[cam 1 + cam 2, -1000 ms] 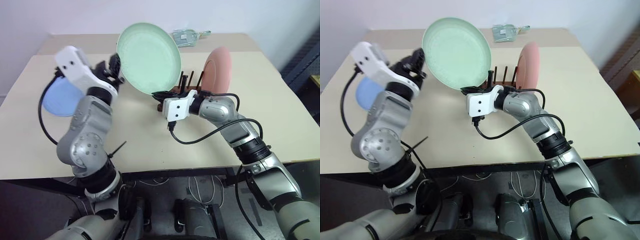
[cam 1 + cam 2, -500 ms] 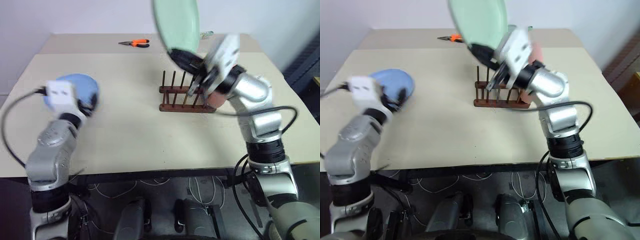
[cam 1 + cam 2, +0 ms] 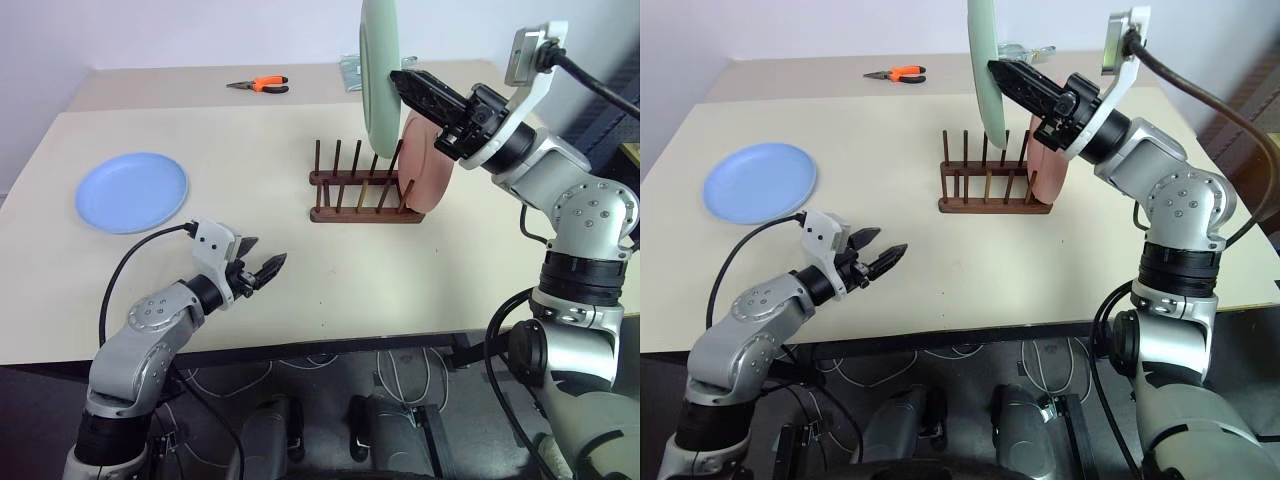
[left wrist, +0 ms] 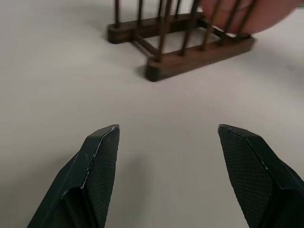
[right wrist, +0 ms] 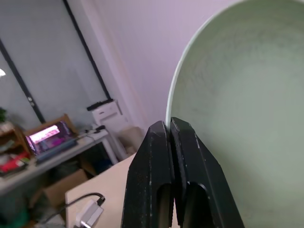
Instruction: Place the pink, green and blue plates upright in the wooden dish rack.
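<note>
Head pair looks down over the table (image 3: 300,260); both share the rack (image 3: 365,195), seen close from the left wrist.

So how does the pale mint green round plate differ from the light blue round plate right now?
The pale mint green round plate is held on edge in the air above the dark wooden dish rack, pinched at its rim by the right gripper. The light blue round plate lies flat on the table's left side, untouched; the open left gripper is apart from it. Both are plain, round and alike in size, and neither is in the rack.
</note>
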{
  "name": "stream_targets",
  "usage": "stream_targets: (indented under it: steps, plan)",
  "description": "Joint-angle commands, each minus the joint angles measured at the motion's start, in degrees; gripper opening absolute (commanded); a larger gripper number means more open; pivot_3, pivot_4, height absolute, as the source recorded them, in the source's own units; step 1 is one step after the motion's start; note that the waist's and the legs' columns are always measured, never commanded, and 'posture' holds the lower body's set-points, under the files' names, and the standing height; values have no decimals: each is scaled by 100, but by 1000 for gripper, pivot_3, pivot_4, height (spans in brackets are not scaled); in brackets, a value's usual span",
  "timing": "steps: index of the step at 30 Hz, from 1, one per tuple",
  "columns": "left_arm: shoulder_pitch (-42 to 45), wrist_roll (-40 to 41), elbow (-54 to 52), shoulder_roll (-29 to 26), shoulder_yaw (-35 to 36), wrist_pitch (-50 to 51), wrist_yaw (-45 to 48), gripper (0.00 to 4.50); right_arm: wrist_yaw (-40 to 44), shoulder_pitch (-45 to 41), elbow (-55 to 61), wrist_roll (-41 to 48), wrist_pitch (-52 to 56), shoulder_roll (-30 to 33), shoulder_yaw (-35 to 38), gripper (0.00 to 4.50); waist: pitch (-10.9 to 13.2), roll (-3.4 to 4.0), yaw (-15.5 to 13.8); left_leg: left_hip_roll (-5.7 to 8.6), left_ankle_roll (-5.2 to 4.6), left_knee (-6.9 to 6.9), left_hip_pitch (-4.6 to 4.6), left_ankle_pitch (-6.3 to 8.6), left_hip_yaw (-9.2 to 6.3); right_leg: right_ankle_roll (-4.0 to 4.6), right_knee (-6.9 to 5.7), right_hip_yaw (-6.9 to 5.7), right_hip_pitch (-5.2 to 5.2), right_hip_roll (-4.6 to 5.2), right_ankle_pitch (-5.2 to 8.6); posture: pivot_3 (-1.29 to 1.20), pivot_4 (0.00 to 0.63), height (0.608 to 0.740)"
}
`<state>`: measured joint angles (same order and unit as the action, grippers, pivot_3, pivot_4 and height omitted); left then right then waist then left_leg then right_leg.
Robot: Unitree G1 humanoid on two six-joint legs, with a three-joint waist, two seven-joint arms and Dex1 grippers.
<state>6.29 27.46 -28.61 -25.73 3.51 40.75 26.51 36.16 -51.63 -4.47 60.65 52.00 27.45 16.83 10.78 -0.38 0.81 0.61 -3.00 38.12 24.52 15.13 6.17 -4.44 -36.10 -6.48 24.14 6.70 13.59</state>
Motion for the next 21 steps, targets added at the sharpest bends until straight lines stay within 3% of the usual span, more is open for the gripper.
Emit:
stream_targets:
  steps: [1, 6, 17, 20, 21]
  plan:
    - [-95, 319, -390, -134, 129, 77, 228, 3376, 7, -318, -297, 195, 87, 29, 250, 0, 0, 0, -6, 0, 0, 0, 0, 0, 0, 0, -1, 0, 0, 0, 0, 0, 150, 740]
    - [-142, 401, -492, -166, 95, 150, 174, 3376, -192, -584, -1172, 131, 295, -2, 385, 0, 0, 0, -10, 0, -1, 2, 0, 0, 1, 0, 0, -1, -2, -1, 0, 0, 150, 740]
    - [-204, 446, -572, -187, 82, 162, 99, 3376, -183, -817, -1809, -121, 521, 19, 340, 0, 0, 0, -11, 0, -2, 2, 1, -1, 3, -2, -1, -1, -1, -6, 0, 0, 150, 740]
    - [-215, 432, -563, -185, 67, 144, 77, 3442, -273, -900, -1958, -371, 415, -8, 269, 838, 0, 0, -9, 0, -2, 2, 2, -1, 4, -2, -1, -2, -2, -6, 0, 0, 150, 740]
    - [-220, 430, -564, -178, 68, 142, 64, 3442, -316, -942, -2024, -449, 380, -24, 269, 1322, 0, 0, -7, 0, -2, 2, 2, -1, 4, -2, -1, -2, -1, -7, 0, 0, 150, 740]
